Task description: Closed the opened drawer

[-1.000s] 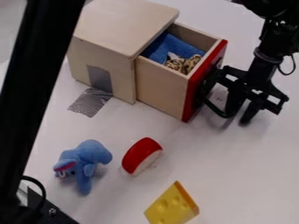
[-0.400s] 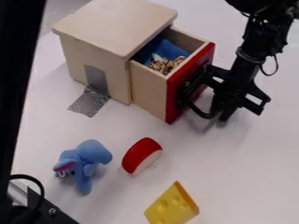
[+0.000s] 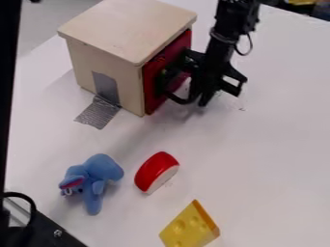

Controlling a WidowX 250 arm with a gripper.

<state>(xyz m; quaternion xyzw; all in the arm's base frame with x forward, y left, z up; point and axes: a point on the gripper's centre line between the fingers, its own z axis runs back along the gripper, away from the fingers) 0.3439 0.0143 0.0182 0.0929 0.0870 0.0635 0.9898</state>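
Evidently, closing is at its final step: the red-fronted drawer (image 3: 152, 87) sits nearly flush in the wooden cabinet (image 3: 129, 29), the black gripper (image 3: 201, 94) is at its front, opening and hold indeterminable, and a seating check, then withdrawal, should follow.

The drawer (image 3: 178, 48), open in both earlier pictures, is now sitting pushed in against the wooden box (image 3: 129, 29), and the blue cloth and leopard-print thing inside (quite the cosy pair) are disappearing from sight. The gripper (image 3: 199, 99) is moving toward the box along with the drawer's red front, and the dark bar (image 3: 7, 58) is shifting farther out past the left edge.
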